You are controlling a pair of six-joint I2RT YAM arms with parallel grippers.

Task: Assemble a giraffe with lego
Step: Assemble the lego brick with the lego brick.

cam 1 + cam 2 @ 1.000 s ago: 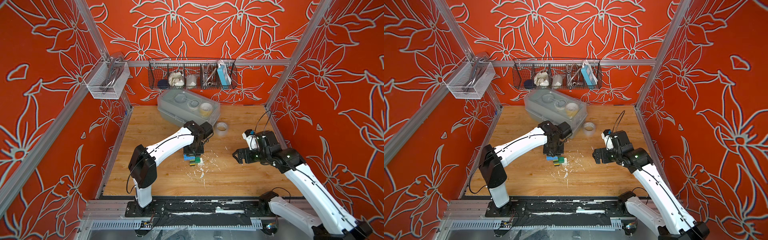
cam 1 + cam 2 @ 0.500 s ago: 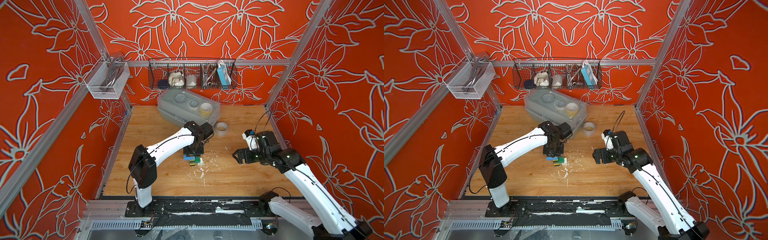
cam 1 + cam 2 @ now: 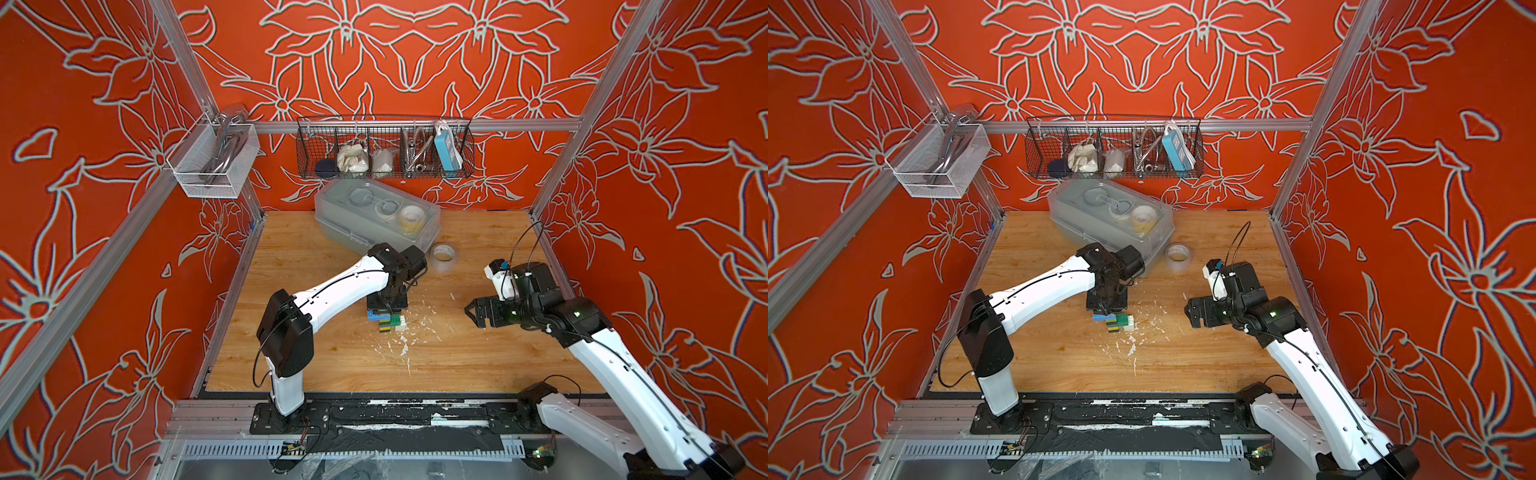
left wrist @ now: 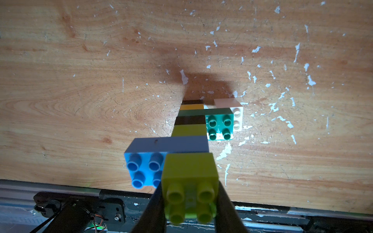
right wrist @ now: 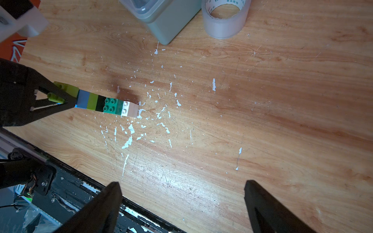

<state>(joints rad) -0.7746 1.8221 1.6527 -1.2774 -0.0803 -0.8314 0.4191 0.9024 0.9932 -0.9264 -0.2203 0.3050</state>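
Change since earlier frames: none detected; both arms and the brick figure sit where they were a second ago.
Left gripper [image 4: 190, 193]: pinched on the lime-green square brick that tops the giraffe [image 4: 190, 131], a small multicolour stack of studded plastic bricks. One black finger [image 4: 153, 211] bears on each side face.
Right gripper [image 5: 181, 185]: spread wide, holding nothing, hovering over bare board.
Task item position: the giraffe hangs straight below the left gripper and reaches down to the scuffed wooden tabletop [image 4: 80, 80]. It is well apart from the right gripper, out ahead of its jaws. Whether the feet bear on the board cannot be confirmed.
Step judged in hand: seating the head brick, or standing the finished figure down for release.
Method advice: press straight down the stack, no sideways load. Confirm both legs are flat before letting go. Part the jaws slowly and withdraw vertically, because the blue head brick overhangs one side and the figure looks top-heavy.
Count, bricks in figure: lime two, black two, blue one, dark green one, yellow one, white at least one.
Count, loose bricks: none seen.
Count, other items: one clear tape roll [image 5: 224, 18] and one translucent lidded plastic box [image 3: 374, 220], both beyond the left gripper.
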